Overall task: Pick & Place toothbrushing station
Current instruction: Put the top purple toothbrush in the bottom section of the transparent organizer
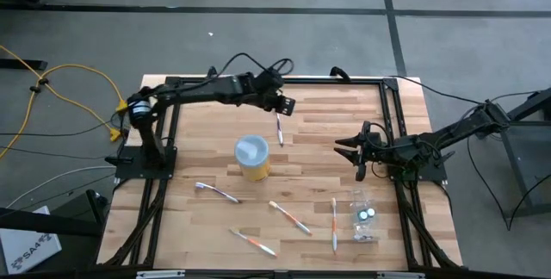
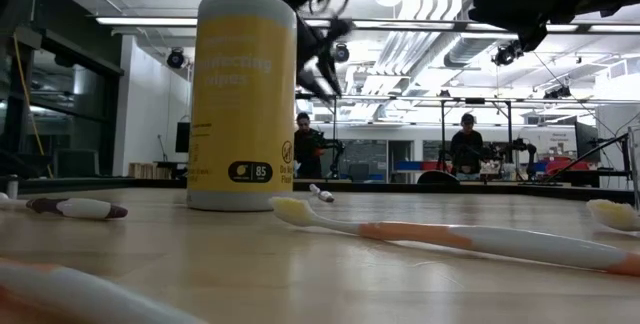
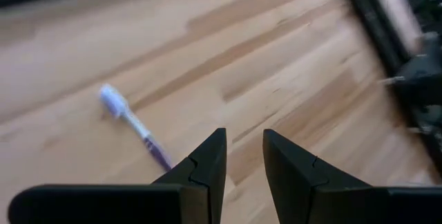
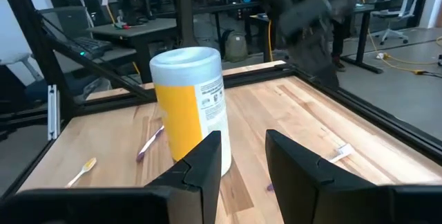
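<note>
A: Black fingers on the left gripper (image 3: pixel 243 135), parted a little, pinching nothing. Hangs toward twelve o'clock of the table (image 1: pixel 198 124).

B: And just below it?

A: Purple-handled toothbrush (image 1: pixel 279 130), flat on the wood, just beside the fingers at their six o'clock. Apart, not touching.

B: Right gripper (image 1: pixel 349 148)?

A: Likewise spread and empty, waiting at three o'clock, facing the yellow canister (image 1: pixel 251 157) at the table's centre.

B: Farther out?

A: Clear holder cup (image 1: pixel 365 195) at about four o'clock from the canister, with the teal-capped bottles (image 1: pixel 368 214) in or right against it; cannot tell which. Three orange-handled toothbrushes (image 1: pixel 289 216) scattered from five to six o'clock, none in the cup. Another purple-handled toothbrush (image 1: pixel 217 193) at seven o'clock.

B: Progress, then?

A: Barely begun, by the look of it. No brush standing in the holder, every one loose on the wood. Probably lining up the first pick, a purple one.
</note>
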Controlling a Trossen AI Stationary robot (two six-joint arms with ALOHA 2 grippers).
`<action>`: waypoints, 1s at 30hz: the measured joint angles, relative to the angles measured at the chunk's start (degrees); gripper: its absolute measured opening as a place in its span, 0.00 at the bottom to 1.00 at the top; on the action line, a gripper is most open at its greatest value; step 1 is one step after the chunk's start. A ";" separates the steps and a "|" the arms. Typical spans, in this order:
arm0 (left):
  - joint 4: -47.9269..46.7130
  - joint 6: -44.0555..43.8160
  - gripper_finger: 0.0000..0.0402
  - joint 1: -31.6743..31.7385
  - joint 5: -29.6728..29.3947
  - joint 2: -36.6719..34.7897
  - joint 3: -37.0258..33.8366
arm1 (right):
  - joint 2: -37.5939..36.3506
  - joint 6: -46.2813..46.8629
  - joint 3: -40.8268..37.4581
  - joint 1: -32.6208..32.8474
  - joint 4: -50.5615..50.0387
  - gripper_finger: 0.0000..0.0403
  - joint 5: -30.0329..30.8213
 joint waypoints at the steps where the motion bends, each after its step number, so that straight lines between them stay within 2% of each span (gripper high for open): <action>1: -0.17 -0.75 0.23 0.19 0.92 0.92 0.00 | -0.02 0.00 0.00 0.00 0.00 0.26 0.00; 15: -0.75 -6.02 0.23 0.48 1.95 8.41 -0.04 | -0.02 0.00 0.00 0.04 -0.66 0.26 0.07; 21: -4.78 -8.01 0.23 0.50 -1.11 8.53 -0.07 | -0.02 -0.40 0.00 0.02 -0.65 0.26 0.09; 30: -5.03 -9.15 0.23 0.52 -0.93 8.62 -0.11 | -0.02 -1.88 0.00 0.02 0.20 0.26 0.12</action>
